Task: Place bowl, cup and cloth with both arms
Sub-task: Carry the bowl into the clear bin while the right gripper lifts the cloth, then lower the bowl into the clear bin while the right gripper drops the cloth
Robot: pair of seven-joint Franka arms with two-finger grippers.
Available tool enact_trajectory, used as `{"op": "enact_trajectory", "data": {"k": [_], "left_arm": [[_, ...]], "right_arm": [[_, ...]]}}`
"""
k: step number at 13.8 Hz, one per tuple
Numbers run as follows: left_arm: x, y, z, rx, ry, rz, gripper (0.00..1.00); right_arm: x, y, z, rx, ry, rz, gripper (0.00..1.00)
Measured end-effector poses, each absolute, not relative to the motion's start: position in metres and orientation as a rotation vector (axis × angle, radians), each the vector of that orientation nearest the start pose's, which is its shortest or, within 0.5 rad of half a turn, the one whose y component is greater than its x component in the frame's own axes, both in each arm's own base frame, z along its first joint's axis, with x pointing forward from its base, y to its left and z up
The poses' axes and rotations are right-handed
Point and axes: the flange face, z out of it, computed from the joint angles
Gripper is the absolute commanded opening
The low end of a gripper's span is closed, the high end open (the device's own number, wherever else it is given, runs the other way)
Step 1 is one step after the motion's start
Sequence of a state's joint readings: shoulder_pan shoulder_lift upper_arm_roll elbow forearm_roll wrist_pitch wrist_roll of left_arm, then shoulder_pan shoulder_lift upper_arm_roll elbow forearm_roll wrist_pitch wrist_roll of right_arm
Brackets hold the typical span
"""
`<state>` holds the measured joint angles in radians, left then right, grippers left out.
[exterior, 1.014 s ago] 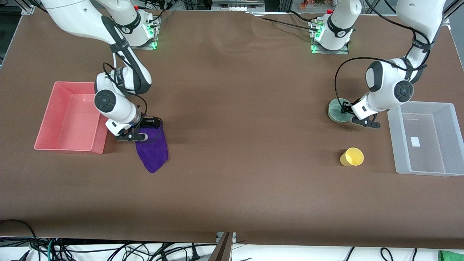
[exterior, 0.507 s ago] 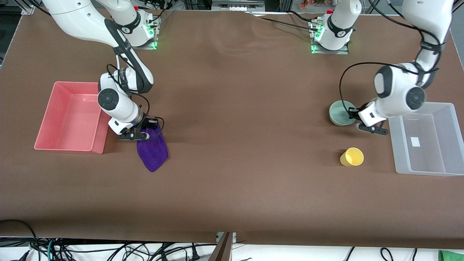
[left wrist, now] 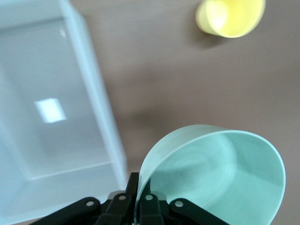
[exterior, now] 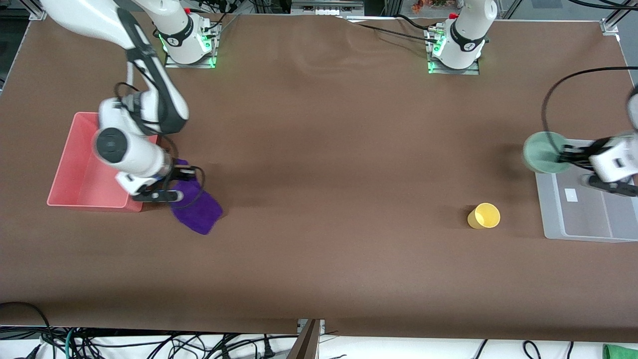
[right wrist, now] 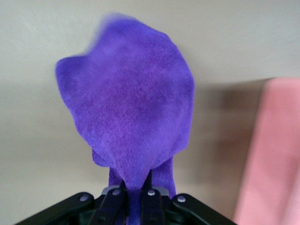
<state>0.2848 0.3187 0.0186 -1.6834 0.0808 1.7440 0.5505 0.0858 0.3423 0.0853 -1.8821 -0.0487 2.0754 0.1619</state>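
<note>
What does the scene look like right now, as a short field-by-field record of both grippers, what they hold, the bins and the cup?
left gripper: shut on the bowl, pinching its rim, at the edge of the clear bin
right gripper: shut on the cloth, which hangs beside the pink bin
cup: yellow, on the table, not held, toward the left arm's end
clear bin: nothing inside but a white label
pink bin: no object seen inside
</note>
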Motion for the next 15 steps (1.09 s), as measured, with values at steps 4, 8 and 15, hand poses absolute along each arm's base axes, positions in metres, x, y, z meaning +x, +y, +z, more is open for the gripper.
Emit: {"op": "enact_trajectory", "data": {"k": [4,8,15], "left_arm": [[0.610,0.284,0.354,-3.053,0.660,0.448,0.00],[0.610,0.356,0.263,-3.034,0.745,0.346,0.00],[0.621,0.366,0.243,-3.006,0.807,0.278,1.00]], "right_arm": [[0.597,0.012,0.434,-3.183,-0.129,0.407,0.00],[0.564,-0.123,0.466,-3.142,-0.147,0.486,0.00],[0.514,-0.198,0.388,-3.061,-0.061,0.649,0.32]]}}
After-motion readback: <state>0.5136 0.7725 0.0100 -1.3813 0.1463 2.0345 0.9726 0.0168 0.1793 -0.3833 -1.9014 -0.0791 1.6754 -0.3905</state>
